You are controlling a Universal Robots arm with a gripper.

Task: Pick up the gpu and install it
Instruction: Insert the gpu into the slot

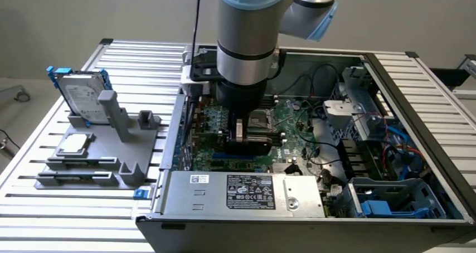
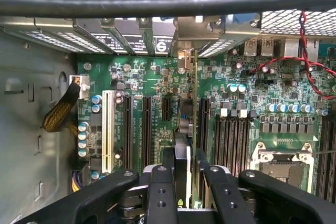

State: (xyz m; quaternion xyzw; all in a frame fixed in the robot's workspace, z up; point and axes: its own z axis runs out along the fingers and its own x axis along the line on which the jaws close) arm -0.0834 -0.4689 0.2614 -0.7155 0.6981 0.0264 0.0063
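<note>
My gripper (image 1: 242, 131) reaches down inside the open computer case (image 1: 416, 97), over the green motherboard (image 1: 282, 119). It is opening around the gpu (image 1: 242, 129), which looks like a dark upright slab below the wrist. In the wrist view the gpu (image 2: 189, 129) stands edge-on between the two black fingers (image 2: 160, 184), with a thin green board on one side and a black shroud on the other. Its silver end bracket (image 2: 184, 56) lies against the case's rear slot openings. The card lines up with the long black expansion slots (image 2: 147, 129). Whether it sits in a slot is hidden.
A grey fixture (image 1: 104, 164) on the exterior view's left holds a silver hard drive in a blue frame (image 1: 80, 94) and a small square chip (image 1: 74, 144). The power supply (image 1: 246, 191) lies along the case's near edge. In the wrist view, an empty processor socket (image 2: 286, 163) and red wires (image 2: 310, 61) lie beside the card.
</note>
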